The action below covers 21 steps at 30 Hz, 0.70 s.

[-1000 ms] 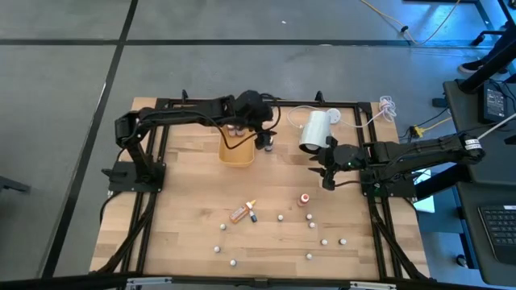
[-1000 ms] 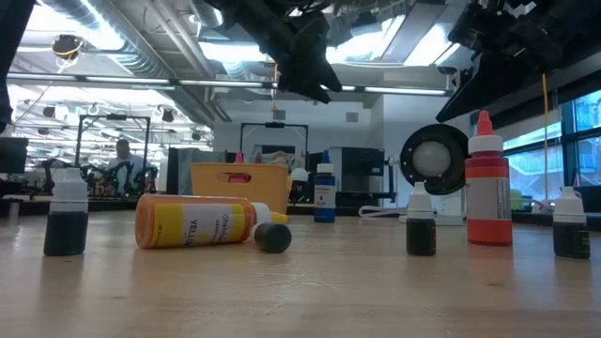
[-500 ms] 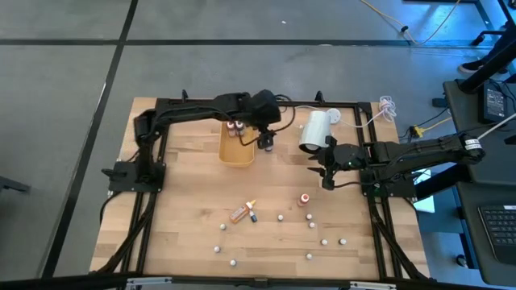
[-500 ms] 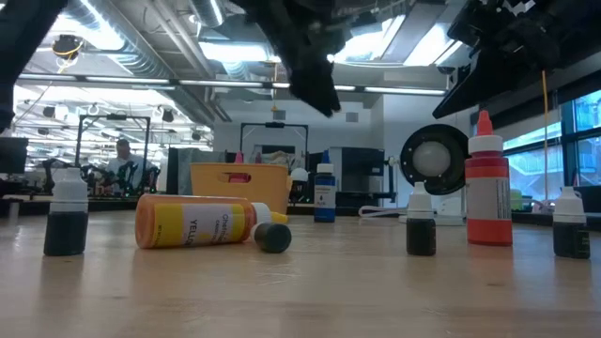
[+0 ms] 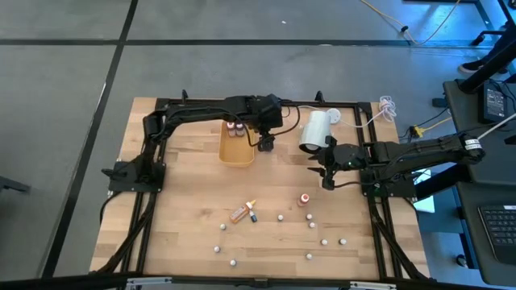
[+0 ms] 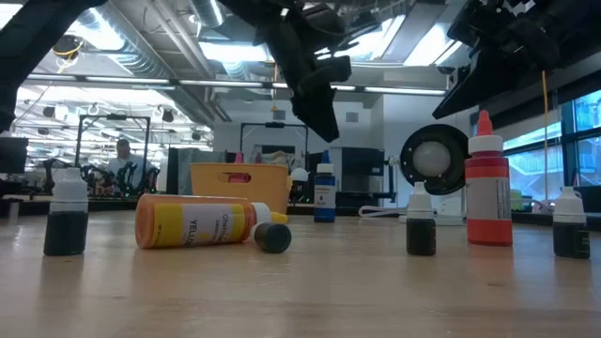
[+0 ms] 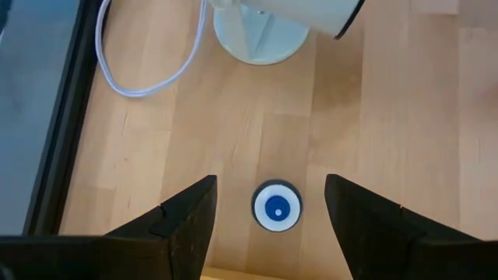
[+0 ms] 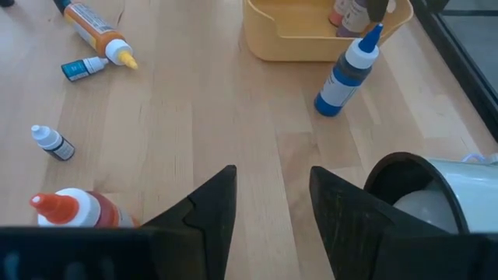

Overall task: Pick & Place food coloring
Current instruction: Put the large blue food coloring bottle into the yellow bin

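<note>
Left hand (image 7: 267, 204) over the blue bottle (image 7: 276, 208)

I've got its fingers spread wide, empty, above the cap beside the yellow bin (image 5: 236, 153). Right hand (image 8: 271, 204) waits open near the white cylinder (image 5: 314, 130).

The counter (image 5: 185, 201) is a light wooden top with a black frame around it. On it, at the far side, stands a yellow bin (image 5: 236, 151), and just beside it an upright blue bottle (image 8: 347, 71). A white lamp (image 5: 316, 131) with its white cable (image 7: 140, 74) is near them. Toward the near side, an orange bottle (image 5: 239, 213) lies on its side beside a small blue one (image 5: 252, 216). A red bottle (image 5: 304, 199) stands upright, and many tiny bottles (image 5: 280, 217) are scattered around.
</note>
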Each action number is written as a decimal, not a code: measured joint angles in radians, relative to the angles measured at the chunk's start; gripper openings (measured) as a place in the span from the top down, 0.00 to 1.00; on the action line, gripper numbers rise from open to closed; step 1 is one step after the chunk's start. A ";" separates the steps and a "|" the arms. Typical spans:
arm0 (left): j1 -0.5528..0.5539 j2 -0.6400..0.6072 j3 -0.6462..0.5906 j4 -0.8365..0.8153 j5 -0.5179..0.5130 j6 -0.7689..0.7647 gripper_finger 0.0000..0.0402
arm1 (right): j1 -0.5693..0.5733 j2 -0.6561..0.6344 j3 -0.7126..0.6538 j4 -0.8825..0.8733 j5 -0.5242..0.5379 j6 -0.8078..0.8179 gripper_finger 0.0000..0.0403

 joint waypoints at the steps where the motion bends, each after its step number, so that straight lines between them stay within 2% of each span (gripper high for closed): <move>1: 0.000 0.000 0.000 0.000 0.000 0.000 0.41 | 0.000 0.000 0.000 0.000 0.000 0.000 0.59; 8: 0.000 0.003 0.000 -0.002 0.008 -0.007 0.43 | 0.000 0.000 0.000 0.000 0.000 0.000 0.59; 21: -0.005 0.095 -0.001 -0.027 0.001 -0.007 0.44 | 0.000 0.000 0.000 0.000 -0.001 0.000 0.59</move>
